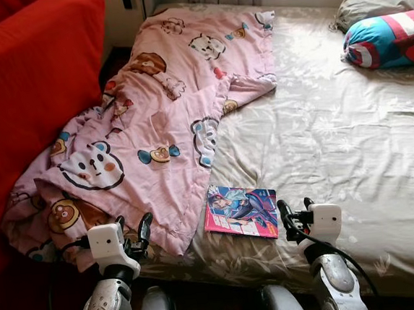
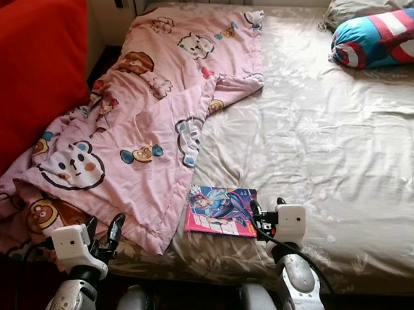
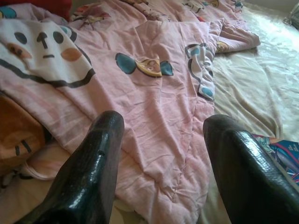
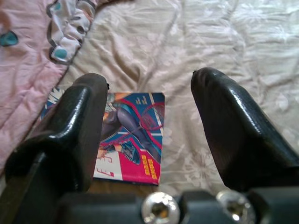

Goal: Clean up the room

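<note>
A crumpled pink blanket (image 1: 153,123) printed with cartoon bears covers the left half of the bed and hangs over its near edge. Just right of the blanket's hem, a colourful magazine (image 1: 242,211) lies flat on the beige sheet (image 1: 336,136) near the front edge. My left gripper (image 1: 134,230) is open, raised near the bed's edge, with the blanket's hanging corner (image 3: 140,93) in front of it. My right gripper (image 1: 295,212) is open just right of the magazine (image 4: 131,135) and holds nothing.
A red upholstered piece (image 1: 20,91) stands close along the bed's left side. A round blue, red and white cushion (image 1: 385,38) and a grey pillow (image 1: 375,2) lie at the far right. The bed's front edge is right before my arms.
</note>
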### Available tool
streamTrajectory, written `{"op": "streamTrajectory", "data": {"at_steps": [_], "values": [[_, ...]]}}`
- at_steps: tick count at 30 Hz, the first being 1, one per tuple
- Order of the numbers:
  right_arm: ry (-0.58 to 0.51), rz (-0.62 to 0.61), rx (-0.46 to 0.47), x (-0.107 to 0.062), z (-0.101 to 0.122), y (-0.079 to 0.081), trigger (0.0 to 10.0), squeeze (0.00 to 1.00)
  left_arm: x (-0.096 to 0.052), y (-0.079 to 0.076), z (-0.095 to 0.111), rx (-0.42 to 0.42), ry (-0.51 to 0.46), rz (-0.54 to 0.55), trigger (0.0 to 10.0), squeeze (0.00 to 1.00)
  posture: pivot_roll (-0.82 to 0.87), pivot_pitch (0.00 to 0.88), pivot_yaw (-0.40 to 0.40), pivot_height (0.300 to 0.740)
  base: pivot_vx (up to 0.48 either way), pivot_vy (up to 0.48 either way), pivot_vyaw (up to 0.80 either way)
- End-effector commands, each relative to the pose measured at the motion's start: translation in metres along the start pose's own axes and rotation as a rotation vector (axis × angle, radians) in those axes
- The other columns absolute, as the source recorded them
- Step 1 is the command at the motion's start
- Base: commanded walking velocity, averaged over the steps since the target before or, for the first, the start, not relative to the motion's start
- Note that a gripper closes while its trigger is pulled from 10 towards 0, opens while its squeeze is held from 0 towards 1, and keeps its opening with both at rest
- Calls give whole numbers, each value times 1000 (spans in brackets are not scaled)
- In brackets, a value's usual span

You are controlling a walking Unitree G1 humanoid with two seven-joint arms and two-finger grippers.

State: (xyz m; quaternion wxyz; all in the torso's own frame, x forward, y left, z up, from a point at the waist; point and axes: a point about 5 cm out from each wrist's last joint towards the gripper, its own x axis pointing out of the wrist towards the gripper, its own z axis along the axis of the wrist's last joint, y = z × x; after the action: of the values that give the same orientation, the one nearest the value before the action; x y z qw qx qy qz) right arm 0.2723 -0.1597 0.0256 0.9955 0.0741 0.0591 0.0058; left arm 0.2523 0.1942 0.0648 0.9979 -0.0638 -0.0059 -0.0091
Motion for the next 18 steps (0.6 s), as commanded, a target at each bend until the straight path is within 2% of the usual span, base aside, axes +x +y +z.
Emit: {"op": "streamTrajectory", "data": {"at_steps": [1, 17, 18], "values": [[23, -18, 10, -5, -7, -4, 10000, 0, -4, 1, -6, -5, 36, 5, 10000, 0, 65, 227, -48, 628, 0, 0, 0], [33, -2, 34, -5, -10, 3, 10000, 0, -5, 3, -7, 5, 56, 2, 10000, 0, 82, 217, -39, 628, 0, 0, 0], [35, -1, 35, -5, -11, 3, 10000, 0, -5, 3, -7, 7, 58, 2, 10000, 0, 82, 217, -39, 628, 0, 480, 0]]}}
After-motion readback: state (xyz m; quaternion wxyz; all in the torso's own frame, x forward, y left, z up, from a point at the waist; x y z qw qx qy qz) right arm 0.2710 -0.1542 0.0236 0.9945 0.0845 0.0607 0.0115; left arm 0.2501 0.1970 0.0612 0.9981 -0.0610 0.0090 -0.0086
